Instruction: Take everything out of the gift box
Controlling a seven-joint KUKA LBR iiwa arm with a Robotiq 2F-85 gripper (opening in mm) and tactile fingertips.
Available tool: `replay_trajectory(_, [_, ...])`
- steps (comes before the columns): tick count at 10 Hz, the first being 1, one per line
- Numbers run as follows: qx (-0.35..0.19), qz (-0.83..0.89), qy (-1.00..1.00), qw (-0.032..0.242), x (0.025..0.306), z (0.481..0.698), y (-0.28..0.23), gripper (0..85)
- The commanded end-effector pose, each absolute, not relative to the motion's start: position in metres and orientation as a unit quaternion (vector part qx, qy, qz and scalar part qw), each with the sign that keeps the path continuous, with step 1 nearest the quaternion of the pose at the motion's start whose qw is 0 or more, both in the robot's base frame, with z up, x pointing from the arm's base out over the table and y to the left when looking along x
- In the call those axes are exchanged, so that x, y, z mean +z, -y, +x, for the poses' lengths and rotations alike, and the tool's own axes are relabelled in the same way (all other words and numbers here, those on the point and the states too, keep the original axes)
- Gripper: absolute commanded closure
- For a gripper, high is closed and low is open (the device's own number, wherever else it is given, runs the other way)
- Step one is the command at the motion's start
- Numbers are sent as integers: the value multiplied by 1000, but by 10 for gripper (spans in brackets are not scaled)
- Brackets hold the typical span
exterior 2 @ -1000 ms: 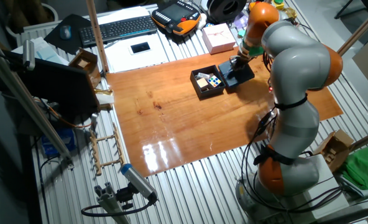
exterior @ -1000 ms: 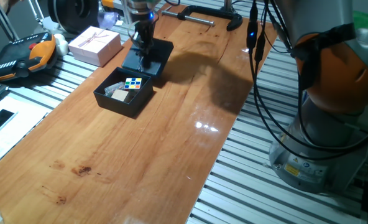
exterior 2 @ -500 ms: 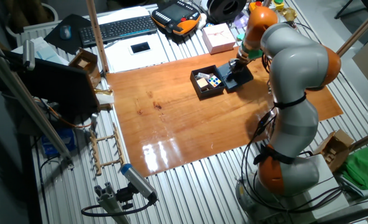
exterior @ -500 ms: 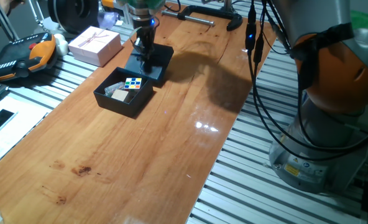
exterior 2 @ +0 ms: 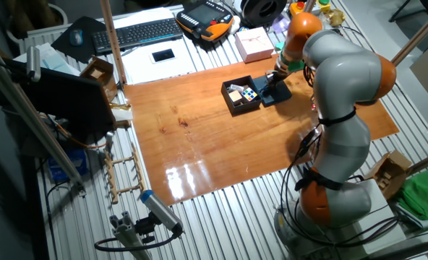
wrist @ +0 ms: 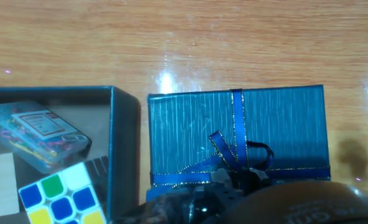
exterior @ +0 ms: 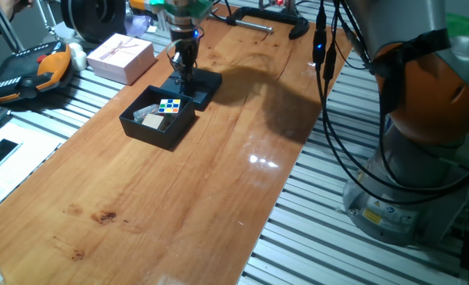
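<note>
Gripper (exterior: 182, 70) is hanging over the lid (wrist: 237, 134), can't tell if it's pinching the bow. Gift box (exterior: 139, 127) is sitting open; next it's reaching for the puzzle cube (exterior: 169, 106).

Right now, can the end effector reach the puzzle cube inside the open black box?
Probably yes. The black box is open, its lid lies flat beside it on the table, and nothing covers the puzzle cube. The end effector hangs over the lid, so it must first shift sideways.
</note>
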State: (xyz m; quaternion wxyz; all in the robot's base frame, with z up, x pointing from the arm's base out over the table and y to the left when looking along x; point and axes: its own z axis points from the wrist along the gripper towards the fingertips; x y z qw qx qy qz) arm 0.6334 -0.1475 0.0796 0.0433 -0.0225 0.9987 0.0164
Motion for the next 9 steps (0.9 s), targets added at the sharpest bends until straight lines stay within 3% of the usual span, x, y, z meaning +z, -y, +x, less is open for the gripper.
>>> replay_trajectory(1, [11, -23, -999, 45, 84, 633, 148, 593])
replay_trajectory(5, [7, -8, -999, 42, 118, 626, 133, 470])
replay_trajectory(9, [-9, 27, -999, 44, 132, 628, 107, 443])
